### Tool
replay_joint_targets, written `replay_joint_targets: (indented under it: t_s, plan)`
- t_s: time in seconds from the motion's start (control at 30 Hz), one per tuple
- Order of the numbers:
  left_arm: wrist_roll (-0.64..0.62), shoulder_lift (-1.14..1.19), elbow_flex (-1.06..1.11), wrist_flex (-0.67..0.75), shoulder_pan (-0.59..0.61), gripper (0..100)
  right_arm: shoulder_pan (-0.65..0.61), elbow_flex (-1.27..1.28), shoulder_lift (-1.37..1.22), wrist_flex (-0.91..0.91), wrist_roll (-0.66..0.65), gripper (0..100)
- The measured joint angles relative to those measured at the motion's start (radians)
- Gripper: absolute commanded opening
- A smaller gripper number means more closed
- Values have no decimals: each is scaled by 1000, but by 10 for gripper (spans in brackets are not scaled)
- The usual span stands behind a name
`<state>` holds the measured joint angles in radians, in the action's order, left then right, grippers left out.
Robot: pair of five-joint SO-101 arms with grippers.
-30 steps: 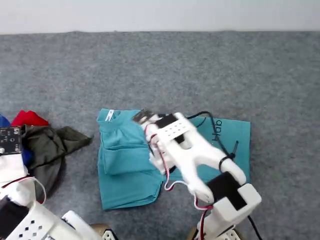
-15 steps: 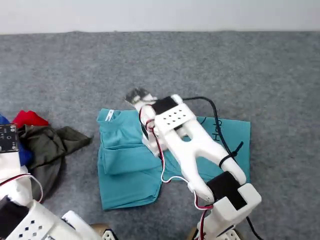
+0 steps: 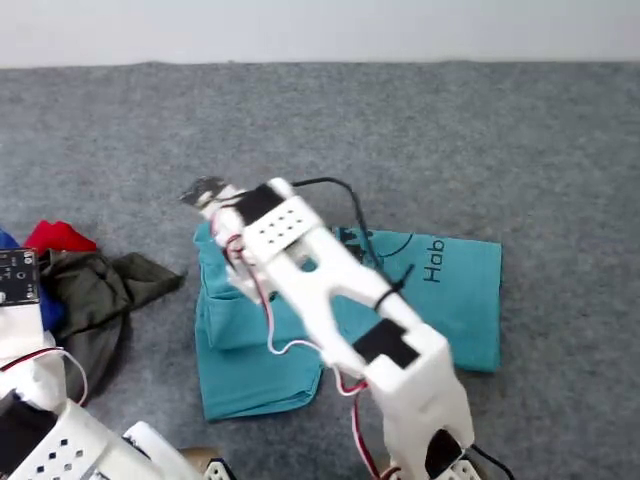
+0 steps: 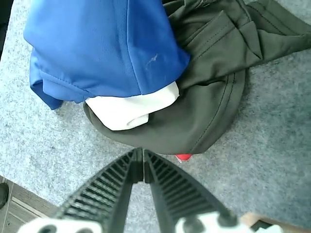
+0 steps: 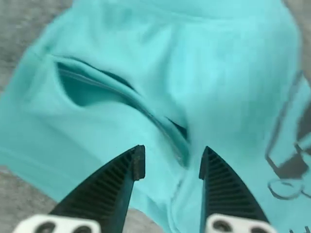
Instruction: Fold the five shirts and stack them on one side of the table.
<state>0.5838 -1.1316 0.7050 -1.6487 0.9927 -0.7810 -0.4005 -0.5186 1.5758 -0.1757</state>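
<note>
Over on the left sits the unfolded heap: a blue shirt [image 4: 102, 43] on top of a white shirt [image 4: 127, 110] and an olive shirt [image 4: 214, 82], with a scrap of the red shirt [image 4: 183, 158] poking out underneath. It's all crowded against that side of the table [image 3: 470, 130], and the table's edge drops away near the blue one. The left gripper [image 4: 143, 167] hangs over the heap's rim, fingers pressed together, nothing between them. Middle of the table now: the teal shirt [image 3: 455, 290] lies flat, print up, its left side already turned in. The right gripper [image 5: 170, 165] is above that turned-in part, fingers parted either side of a raised crease, gripping nothing. This looks to me like the next fold being lined up. The thing, I'd say, is to come down on the doubled edge and pinch both layers, not just the top one, then carry it low across so hem meets hem and the cloth doesn't bunch. Room? Plenty. There's bare grey beyond the shirt up to the wall [image 3: 320, 30], and an open strip to its right, a good side for the stack, well apart from the heap.
</note>
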Motion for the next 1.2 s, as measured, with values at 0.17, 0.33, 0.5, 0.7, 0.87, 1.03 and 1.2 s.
replay_joint_targets:
  t_s: [0.17, 0.33, 0.5, 0.7, 0.87, 1.03, 1.2]
  plan:
    - [0, 0, 0, 0, 0, 15, -57, -157, -94, 72, 0, 177]
    - [0, 0, 0, 0, 0, 15, -114, -230, -130, 80, 0, 177]
    - [0, 0, 0, 0, 0, 15, -173, -249, -141, 80, 0, 175]
    - [0, 0, 0, 0, 0, 15, -193, -249, -221, 72, 0, 100]
    - [0, 0, 0, 0, 0, 15, -193, -282, -259, 72, -25, 18]
    - [0, 0, 0, 0, 0, 15, -193, -433, -259, 146, -92, 9]
    - [0, 0, 0, 0, 0, 15, -192, -606, -259, 178, -101, 9]
